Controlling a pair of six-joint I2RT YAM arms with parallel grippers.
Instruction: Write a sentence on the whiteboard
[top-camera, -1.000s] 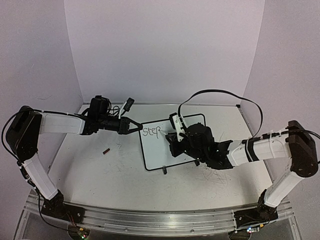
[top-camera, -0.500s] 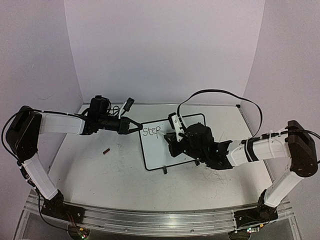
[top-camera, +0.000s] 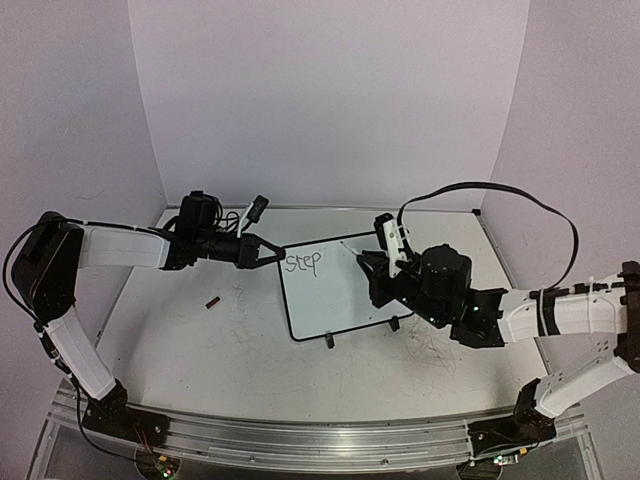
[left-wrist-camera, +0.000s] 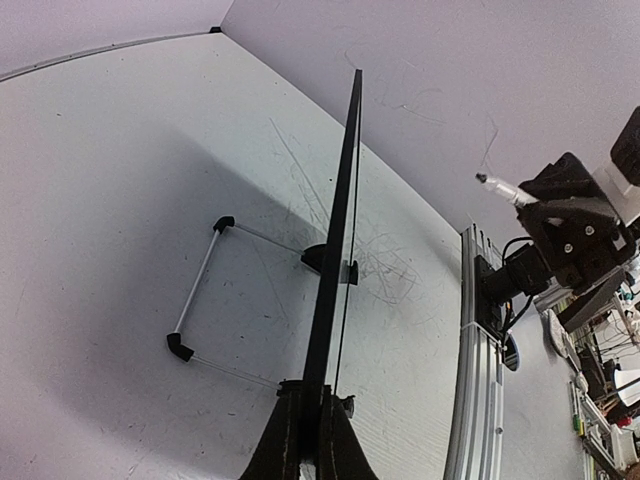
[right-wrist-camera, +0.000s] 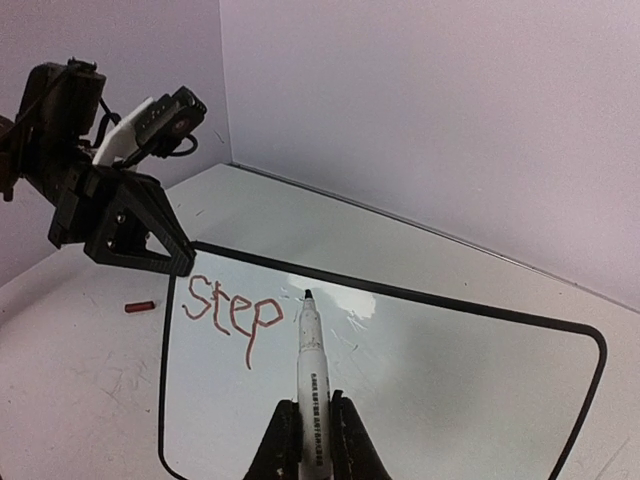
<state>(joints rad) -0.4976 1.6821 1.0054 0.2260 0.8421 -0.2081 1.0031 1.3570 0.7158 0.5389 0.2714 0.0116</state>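
Note:
The whiteboard (top-camera: 335, 300) stands tilted on its black feet mid-table. It shows edge-on in the left wrist view (left-wrist-camera: 340, 220). The word "step" (top-camera: 302, 263) is written at its upper left and looks reddish in the right wrist view (right-wrist-camera: 228, 310). My left gripper (top-camera: 272, 252) is shut on the board's upper left edge (left-wrist-camera: 312, 440). My right gripper (top-camera: 385, 270) is shut on a white marker (right-wrist-camera: 310, 370). The marker's tip points at the board just right of "step"; I cannot tell whether it touches.
A small red marker cap (top-camera: 213, 301) lies on the tabletop left of the board and also shows in the right wrist view (right-wrist-camera: 139, 307). The board's wire stand (left-wrist-camera: 205, 300) reaches out behind it. Walls close in at the back and sides.
My right arm has drawn back to the right, off the board's middle, with the marker still in it. The left arm and the board have not moved.

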